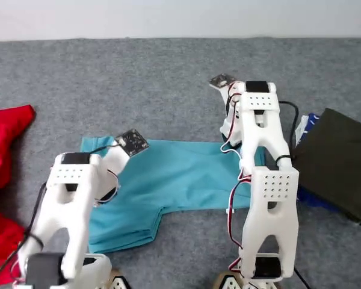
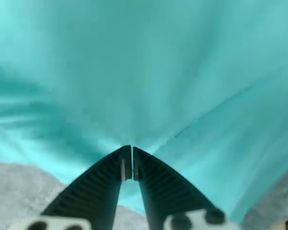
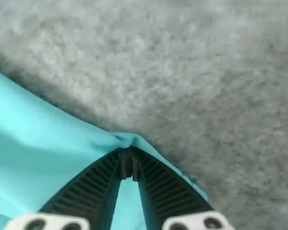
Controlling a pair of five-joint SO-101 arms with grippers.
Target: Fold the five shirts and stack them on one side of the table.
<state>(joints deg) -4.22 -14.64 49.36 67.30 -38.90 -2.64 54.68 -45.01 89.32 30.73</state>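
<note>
While teal shirt (image 1: 186, 174) lies spread — dark stack (image 1: 334, 159) beside.

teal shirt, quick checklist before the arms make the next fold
1. Left gripper gripping the teal shirt: ok, shut on the cloth.
2. Right gripper holding the shirt's edge: ok, shut, with cloth bunched at its tips.
3. Teal shirt apart from the red shirt: ok, bare table lies between them.
4. Teal shirt apart from the dark pile: cannot tell, an arm covers the gap.
5. Bare table beyond the shirt to fold onto: ok.
</note>
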